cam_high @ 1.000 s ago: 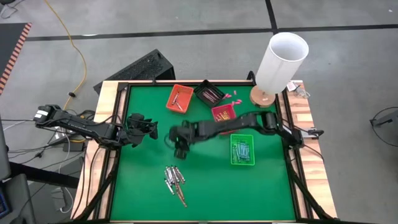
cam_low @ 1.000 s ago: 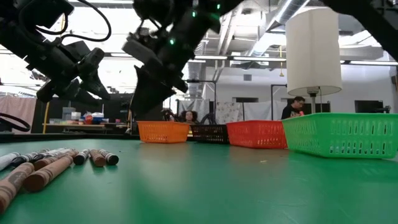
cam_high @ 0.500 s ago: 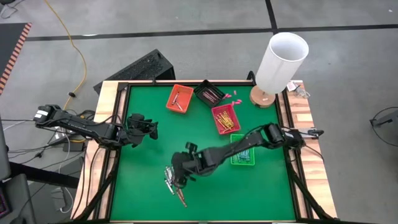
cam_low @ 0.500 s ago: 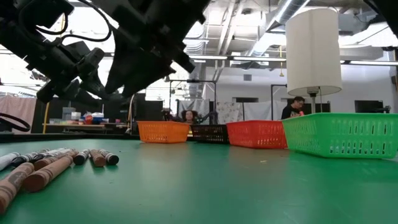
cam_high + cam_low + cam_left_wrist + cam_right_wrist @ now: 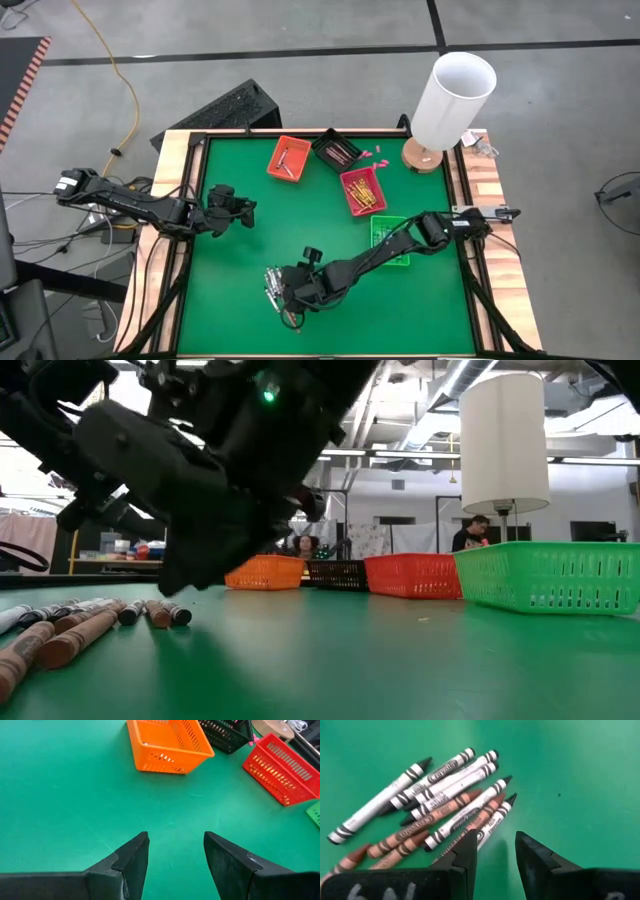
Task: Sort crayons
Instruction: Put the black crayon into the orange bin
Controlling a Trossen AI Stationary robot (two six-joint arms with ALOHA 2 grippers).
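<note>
A heap of grey and brown-red crayons [image 5: 273, 287] lies flat on the green mat near the table's near edge. It also shows in the right wrist view [image 5: 435, 810] and the low view [image 5: 90, 622]. My right gripper [image 5: 287, 291] is open and low over the heap. In its wrist view [image 5: 495, 855] its fingers stand on either side of the tips of the nearest crayons; no touch shows. My left gripper [image 5: 246, 210] is open and empty over bare mat at the left, as its wrist view [image 5: 175, 852] shows.
Four small trays stand toward the far right: orange [image 5: 288, 158], black [image 5: 336, 150], red [image 5: 361, 190] with yellow-orange crayons, and green [image 5: 392, 245], partly under my right arm. A white cylinder on a wooden base [image 5: 452, 95] stands at the far right corner. Pink bits [image 5: 372, 153] lie nearby.
My right gripper has gone from the middle of the table toward the near edge and down to the crayon heap, staying open. The crayons have not moved.
</note>
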